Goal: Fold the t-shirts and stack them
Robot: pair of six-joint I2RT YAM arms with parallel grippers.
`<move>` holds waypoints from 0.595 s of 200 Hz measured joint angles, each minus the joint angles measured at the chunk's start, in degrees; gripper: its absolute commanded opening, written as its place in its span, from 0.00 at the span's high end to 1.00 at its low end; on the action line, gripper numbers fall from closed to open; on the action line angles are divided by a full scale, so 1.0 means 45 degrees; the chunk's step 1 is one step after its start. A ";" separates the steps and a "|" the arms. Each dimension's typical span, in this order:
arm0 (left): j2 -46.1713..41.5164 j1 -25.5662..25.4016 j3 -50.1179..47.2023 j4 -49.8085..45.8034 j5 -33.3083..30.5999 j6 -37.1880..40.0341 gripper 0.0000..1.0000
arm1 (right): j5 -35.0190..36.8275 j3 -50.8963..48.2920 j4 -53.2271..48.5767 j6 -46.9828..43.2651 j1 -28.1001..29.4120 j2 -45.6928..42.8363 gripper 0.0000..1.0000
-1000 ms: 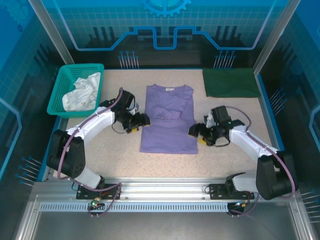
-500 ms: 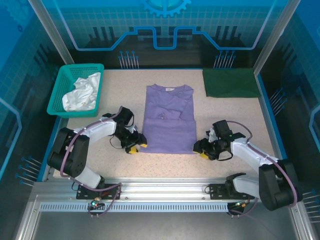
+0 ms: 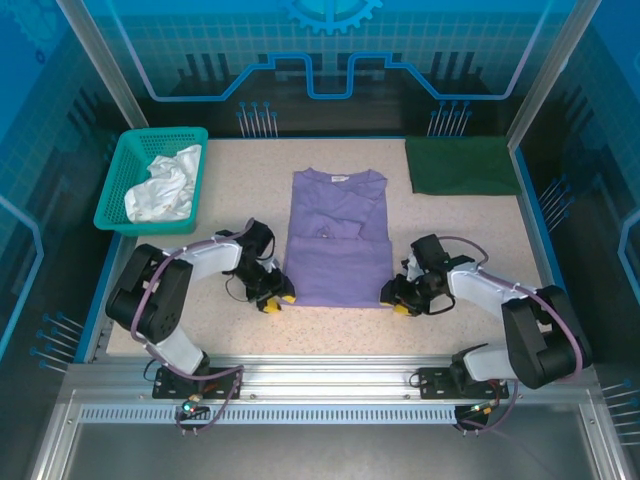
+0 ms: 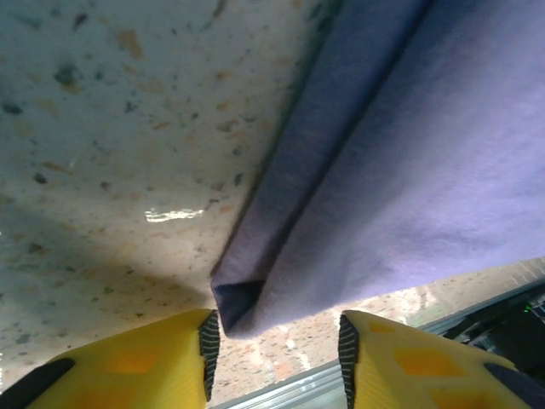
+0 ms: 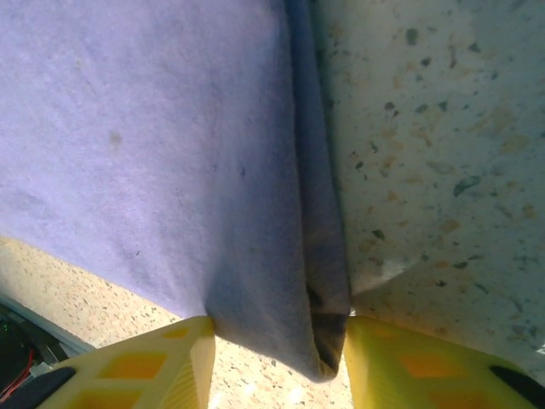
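The lavender-purple t-shirt (image 3: pixel 335 245) lies flat at the table's middle, its sides folded in, neck label at the far end. A dark green t-shirt (image 3: pixel 462 165) lies folded at the back right. My left gripper (image 3: pixel 276 299) is at the purple shirt's near left corner. In the left wrist view that corner (image 4: pixel 255 298) pokes between the yellow fingers (image 4: pixel 162 366) of the left gripper (image 4: pixel 277 328), touching one pad, with a gap to the other. My right gripper (image 3: pixel 396 300) is at the near right corner. There the cloth (image 5: pixel 281 315) spans the space inside the right gripper (image 5: pixel 279 328), whose jaws stand apart.
A teal mesh basket (image 3: pixel 118 180) with a crumpled white cloth (image 3: pixel 165 187) stands at the back left. The metal rail (image 3: pixel 330 375) at the table's near edge runs on the near side of both grippers. Speckled tabletop (image 3: pixel 230 170) shows between basket and purple shirt.
Both grippers have moved down the purple shirt's sides to its near corners and come in against the hem. Both sets of jaws have narrowed around the cloth.
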 measured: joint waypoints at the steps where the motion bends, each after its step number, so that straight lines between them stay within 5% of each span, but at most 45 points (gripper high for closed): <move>1: 0.0019 -0.0005 0.0000 0.0005 -0.0019 0.0015 0.59 | 0.0015 0.0010 -0.0005 0.0034 0.0000 0.0024 0.61; 64: 0.0554 -0.0083 0.0476 -0.0646 -0.0661 0.0049 0.80 | 0.0525 0.0359 -0.0418 0.0102 -0.0005 0.0767 0.85; 119: 0.1044 -0.0097 0.1059 -0.1185 -0.0855 0.0102 1.00 | 0.0962 0.0787 -0.1049 -0.0146 0.0058 0.1025 0.94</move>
